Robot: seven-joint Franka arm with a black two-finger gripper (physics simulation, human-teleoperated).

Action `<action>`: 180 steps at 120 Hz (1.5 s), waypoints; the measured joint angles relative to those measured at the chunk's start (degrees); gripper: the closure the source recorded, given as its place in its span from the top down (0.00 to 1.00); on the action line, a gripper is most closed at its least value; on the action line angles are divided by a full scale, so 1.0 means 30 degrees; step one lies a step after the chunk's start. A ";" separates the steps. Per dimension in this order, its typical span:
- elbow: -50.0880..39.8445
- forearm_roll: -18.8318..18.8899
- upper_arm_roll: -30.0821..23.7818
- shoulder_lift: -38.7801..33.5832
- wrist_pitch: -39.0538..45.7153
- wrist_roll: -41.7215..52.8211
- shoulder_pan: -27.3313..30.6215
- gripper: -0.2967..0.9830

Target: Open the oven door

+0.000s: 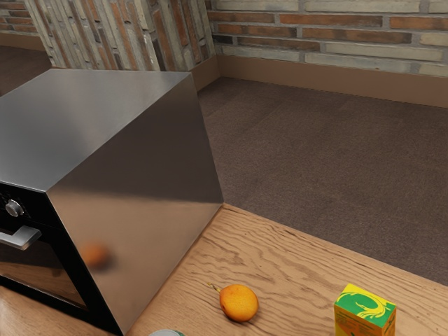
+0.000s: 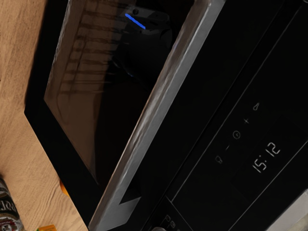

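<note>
Pincer opening and hold I cannot tell; the oven door (image 2: 77,108) is shut at the front of the oven (image 1: 140,182), its handle (image 2: 164,103) jutting out for pulling, the orange fruit (image 1: 239,303) beside the oven, likely clear of the swing

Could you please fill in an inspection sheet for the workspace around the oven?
Surface: wooden table with visible grain, under the oven.
Job's things: oven with metal sides and top; its door looks shut, with a straight metal handle along it; display reads 15:12.
Clutter: an orange fruit and a green, yellow and orange carton beside the oven, plus a dark-labelled can.
Gripper: a dark reflection with a blue strip in the door's glass, possibly my hand; state cannot be judged.
Cables: nothing seen.
Surroundings: brick wall and brown floor beyond the table.
</note>
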 joint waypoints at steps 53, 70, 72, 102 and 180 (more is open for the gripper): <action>0.0125 0.0255 0.0433 0.1444 0.0625 -0.1160 -0.0010 0.77; 0.0136 0.0168 -0.0333 0.1463 0.0723 -0.0901 -0.0011 0.77; 0.0136 0.0160 -0.0430 0.1464 0.0747 -0.0873 -0.0011 0.77; 0.0155 0.0110 -0.1215 0.1527 0.1166 -0.0545 -0.0011 0.77; 0.0619 0.0413 -0.1444 0.2624 0.1639 -0.0052 -0.0011 0.77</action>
